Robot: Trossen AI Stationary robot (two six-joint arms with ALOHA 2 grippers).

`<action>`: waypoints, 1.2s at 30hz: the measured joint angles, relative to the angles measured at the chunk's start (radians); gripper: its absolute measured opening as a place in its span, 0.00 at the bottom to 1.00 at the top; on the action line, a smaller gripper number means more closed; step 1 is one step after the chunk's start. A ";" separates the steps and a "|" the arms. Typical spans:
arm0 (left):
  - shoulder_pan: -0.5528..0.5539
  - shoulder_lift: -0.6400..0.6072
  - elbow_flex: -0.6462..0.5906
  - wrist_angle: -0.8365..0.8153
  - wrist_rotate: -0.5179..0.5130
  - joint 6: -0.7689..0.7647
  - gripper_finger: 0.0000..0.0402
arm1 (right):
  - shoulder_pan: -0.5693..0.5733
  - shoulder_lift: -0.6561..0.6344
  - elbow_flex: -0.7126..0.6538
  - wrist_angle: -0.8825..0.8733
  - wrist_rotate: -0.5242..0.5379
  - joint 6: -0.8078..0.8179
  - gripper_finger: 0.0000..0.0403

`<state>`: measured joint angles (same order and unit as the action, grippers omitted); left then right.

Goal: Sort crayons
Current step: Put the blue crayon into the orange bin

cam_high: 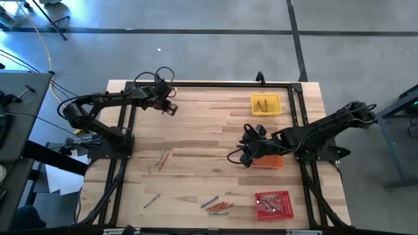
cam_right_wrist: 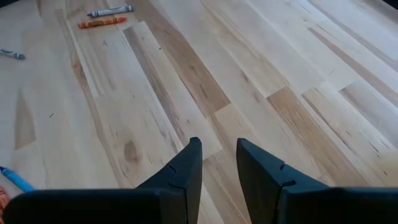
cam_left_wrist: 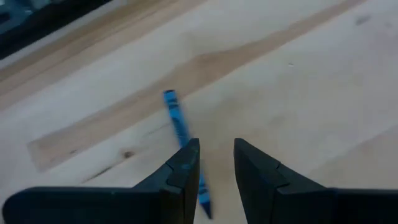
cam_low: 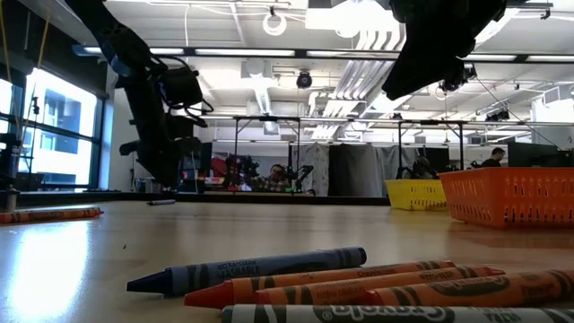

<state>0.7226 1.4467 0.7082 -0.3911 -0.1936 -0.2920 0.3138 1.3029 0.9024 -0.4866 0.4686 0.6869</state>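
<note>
1. While both arms hang over the wooden table (cam_high: 196,130), it is easily the biggest thing before me, and loose crayons lie across its near half, so I judge the sorting only partly done.
2. Both arms come next. The left gripper (cam_high: 171,108) is out near the far left; its wrist view shows the jaws a narrow gap apart with nothing between them, a blue crayon (cam_left_wrist: 180,127) lying on the wood just under them.
3. The right gripper (cam_high: 236,156) hovers mid-table beside the orange tray (cam_high: 274,162), jaws likewise slightly apart and empty over bare wood.
4. Three mesh trays stand on the right: the yellow tray (cam_high: 266,104) holds a couple of sticks, the red tray (cam_high: 273,203) several, and whether anything lies in the orange one I cannot tell.
5. Left to sort: a cluster of blue and orange crayons (cam_high: 217,206) by the near edge, a pair of crayons (cam_high: 161,158) left of centre, and a single grey crayon (cam_high: 151,201).
6. Only the low view shows that cluster closely, a dark blue crayon (cam_low: 251,270) touching orange ones; only the high view shows the trays' contents.
</note>
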 joint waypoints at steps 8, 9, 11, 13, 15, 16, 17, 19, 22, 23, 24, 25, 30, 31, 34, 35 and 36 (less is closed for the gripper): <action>0.065 0.031 0.001 -0.003 0.051 -0.010 0.21 | 0.000 0.000 0.000 0.000 0.000 -0.015 0.23; 0.065 0.039 0.001 -0.004 0.051 -0.009 0.21 | 0.000 0.000 0.000 0.000 0.000 -0.015 0.23; 0.065 0.050 0.001 -0.003 0.054 -0.003 0.21 | 0.000 0.000 0.000 0.000 0.000 -0.015 0.23; 0.065 0.063 0.001 0.002 0.054 0.000 0.21 | 0.000 0.000 0.000 0.000 0.000 -0.015 0.23; 0.065 0.073 0.001 0.003 0.054 0.000 0.21 | 0.000 0.000 0.000 0.000 0.000 -0.015 0.23; 0.065 0.079 0.001 0.008 0.054 0.001 0.21 | 0.000 0.000 0.000 0.000 0.000 -0.015 0.23; 0.065 0.086 0.001 0.009 0.054 0.001 0.21 | 0.000 0.000 0.000 0.000 0.000 -0.015 0.23; 0.065 0.099 0.001 0.008 0.054 0.001 0.21 | 0.000 0.000 0.000 0.000 0.000 -0.016 0.23; 0.065 0.115 0.001 0.008 0.054 -0.001 0.21 | 0.000 0.000 0.000 0.000 0.000 -0.015 0.23; 0.065 0.118 0.001 0.009 0.054 -0.002 0.21 | 0.000 0.000 0.000 0.000 0.000 -0.015 0.23; 0.065 0.120 0.001 0.010 0.054 -0.002 0.21 | 0.000 0.000 0.000 0.000 0.000 -0.016 0.23; 0.065 0.123 0.002 0.010 0.054 -0.002 0.21 | 0.000 0.000 0.000 0.000 0.000 -0.015 0.23; 0.065 0.124 0.003 0.009 0.057 0.014 0.18 | 0.000 0.000 0.000 0.000 0.000 -0.016 0.23; 0.065 0.124 0.003 0.008 0.059 0.014 0.15 | 0.000 0.000 0.000 0.000 0.000 -0.016 0.23; 0.064 0.124 0.003 0.002 0.064 0.014 0.05 | 0.000 0.000 0.000 0.000 0.000 -0.015 0.23; 0.064 0.124 0.003 0.000 0.065 0.014 0.03 | 0.000 0.000 0.000 0.000 0.000 -0.016 0.23; 0.064 0.124 0.003 -0.002 0.066 0.015 0.02 | 0.000 0.000 0.000 0.000 0.000 -0.016 0.23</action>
<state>0.7868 1.5711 0.7113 -0.3928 -0.1271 -0.2774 0.3138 1.3033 0.9024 -0.4866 0.4683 0.6712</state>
